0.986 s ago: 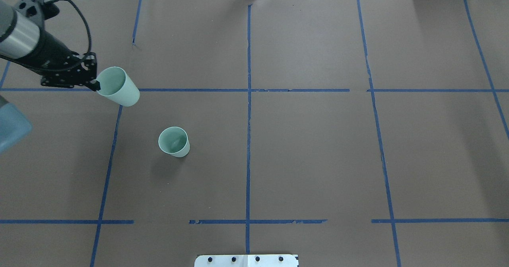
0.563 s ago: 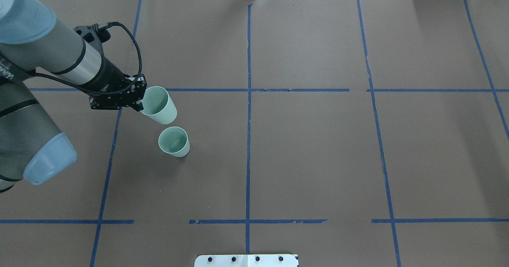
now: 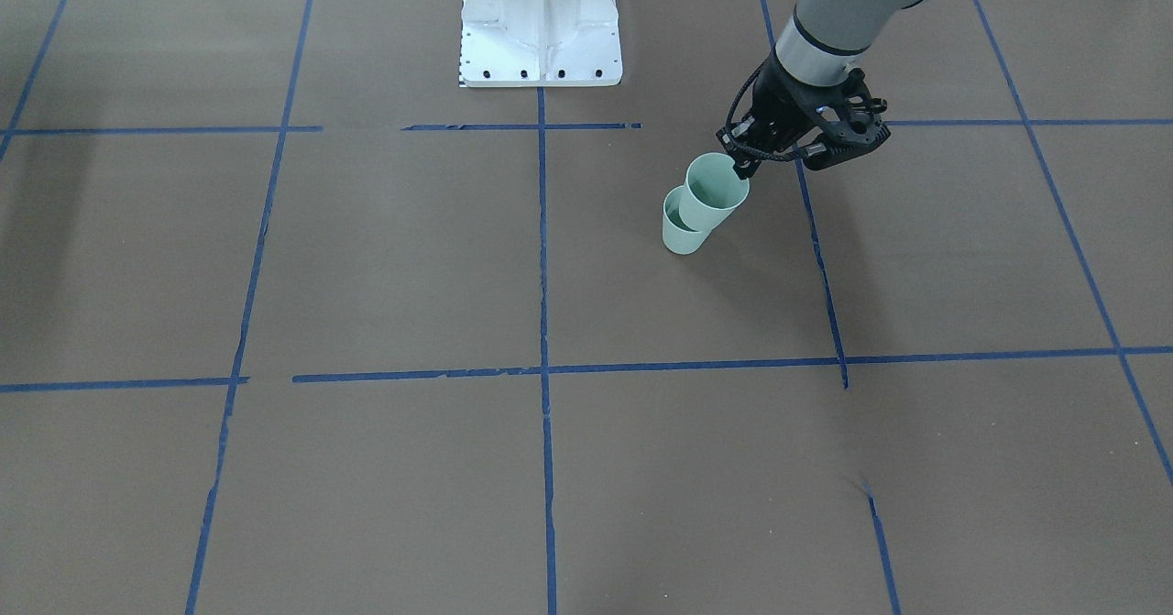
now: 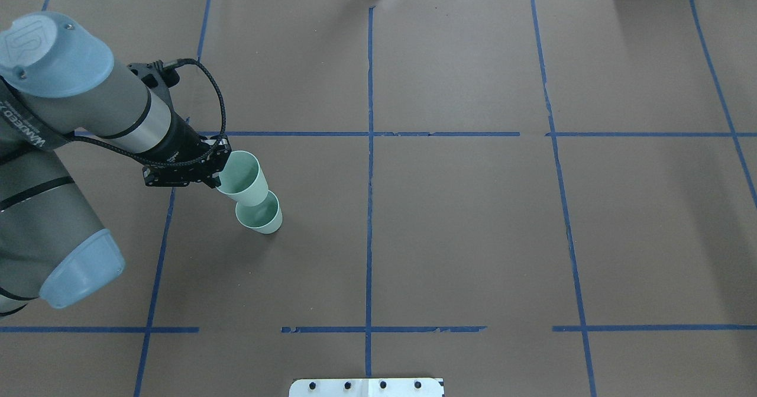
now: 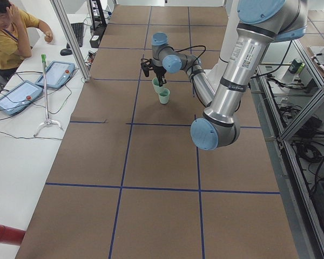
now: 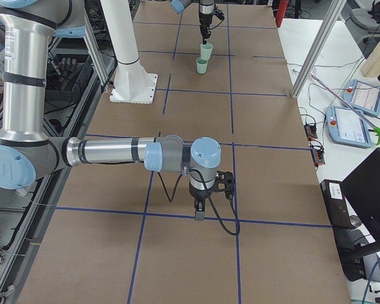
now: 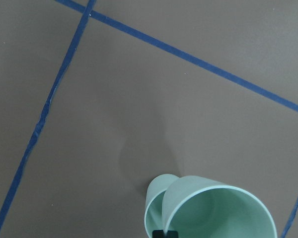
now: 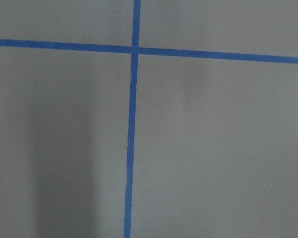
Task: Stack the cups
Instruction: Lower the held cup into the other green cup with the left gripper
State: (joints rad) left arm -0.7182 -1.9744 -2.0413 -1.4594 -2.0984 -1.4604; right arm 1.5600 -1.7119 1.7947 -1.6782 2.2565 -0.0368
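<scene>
Two pale mint-green cups. One cup [image 4: 262,218] stands upright on the brown table, left of centre; it also shows in the front view [image 3: 680,230]. My left gripper [image 4: 216,179] is shut on the rim of the other cup [image 4: 243,178] and holds it, tilted, in the air just above and beside the standing one; it also shows in the front view [image 3: 716,192]. In the left wrist view the held cup [image 7: 219,208] covers most of the standing cup [image 7: 153,206]. My right gripper [image 6: 199,212] hangs low over the table far off to the right; I cannot tell whether it is open or shut.
Blue tape lines [image 4: 369,148] divide the brown table cover. The white robot base plate [image 3: 541,19] sits at the robot's edge of the table. An operator [image 5: 8,32] and tablets [image 5: 16,96] are at a side table beyond the far edge.
My left arm has carried the held cup to the right and towards the robot, from well apart to right over the standing cup's far-left rim. The standing cup has not moved.
</scene>
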